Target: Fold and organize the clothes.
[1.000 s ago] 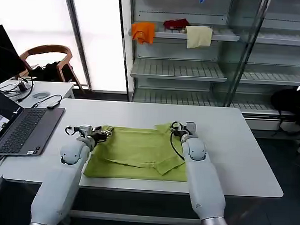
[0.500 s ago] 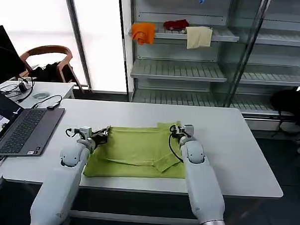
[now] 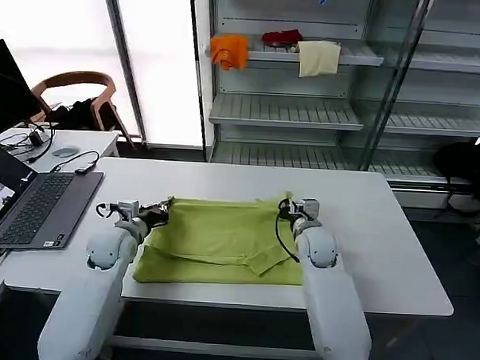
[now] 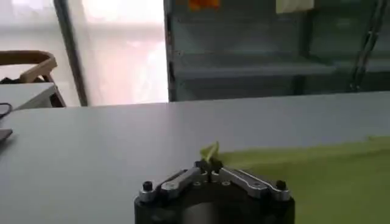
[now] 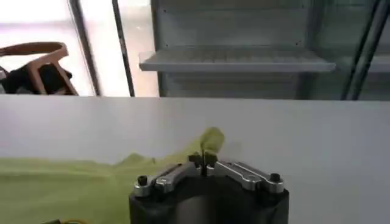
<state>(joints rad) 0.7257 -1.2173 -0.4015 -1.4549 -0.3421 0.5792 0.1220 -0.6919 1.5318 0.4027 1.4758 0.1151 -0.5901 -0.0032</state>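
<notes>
The lime yellow-green T-shirt [image 3: 217, 239] lies on the white table [image 3: 365, 233], folded into a wide rectangle, with its far edge lifted. My left gripper [image 3: 160, 212] is shut on its far left corner. My right gripper [image 3: 283, 206] is shut on its far right corner. In the left wrist view a small tuft of the shirt [image 4: 211, 151] sticks out above my left gripper [image 4: 208, 167], and the cloth stretches away to one side. In the right wrist view my right gripper [image 5: 203, 161] pinches a raised fold of the shirt [image 5: 210, 141].
An open laptop [image 3: 32, 207] sits at the table's left end, with cables behind it. A shelf unit [image 3: 307, 111] stands beyond the table holding orange, red and cream cloths. A wooden chair [image 3: 77, 89] stands at the back left.
Both grippers have lifted the shirt's far edge off the table and spread slightly apart. The far edge now is straighter.
</notes>
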